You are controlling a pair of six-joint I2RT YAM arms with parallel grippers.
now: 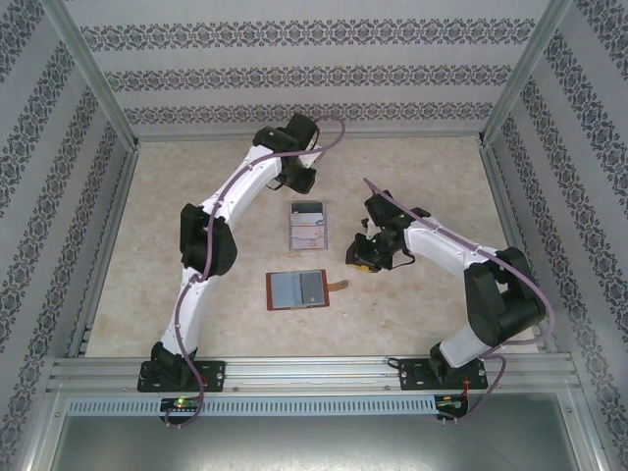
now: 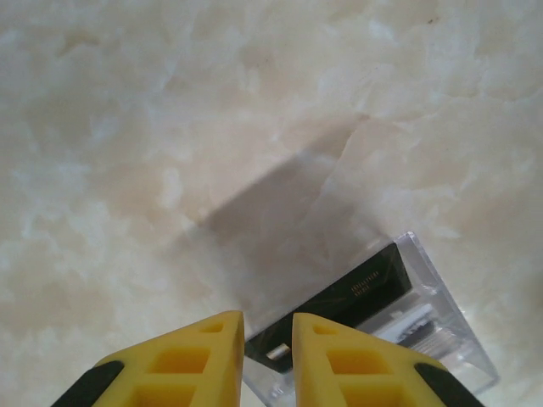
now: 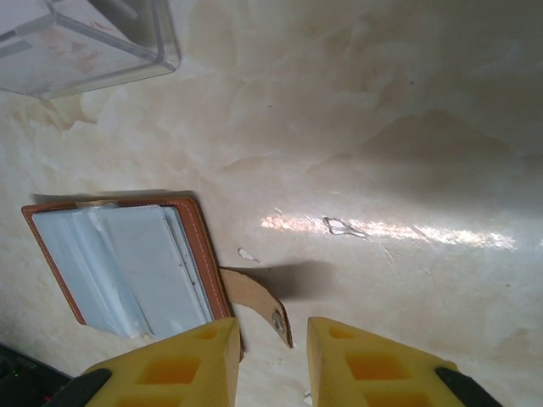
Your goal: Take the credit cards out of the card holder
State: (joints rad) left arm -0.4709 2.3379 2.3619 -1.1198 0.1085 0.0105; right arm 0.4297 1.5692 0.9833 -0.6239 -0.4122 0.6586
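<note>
**A:** Beige marbled surface (image 1: 432, 186), patterned wallpaper (image 1: 294, 74) all round. Where's the card holder sitting?

**B:** The card holder (image 1: 296, 290) lies flat and open in the near middle, grey-blue pockets facing up. Its snap tab (image 3: 259, 301) sticks out to the right. Honestly can't tell if anything's tucked in those pockets.

**A:** And the credit cards?

**B:** Pale credit cards (image 1: 308, 236) with pinkish print sit in the clear rack (image 2: 441, 339), just beyond the holder.

**A:** What about the hands?

**B:** The left hand (image 2: 268, 318) hangs over the far end of the rack. Its yellow fingers are a narrow gap apart, gripping nothing. The right hand (image 3: 271, 324) is off to the holder's right, above the tab. It's a bit released too, and empty.
</note>
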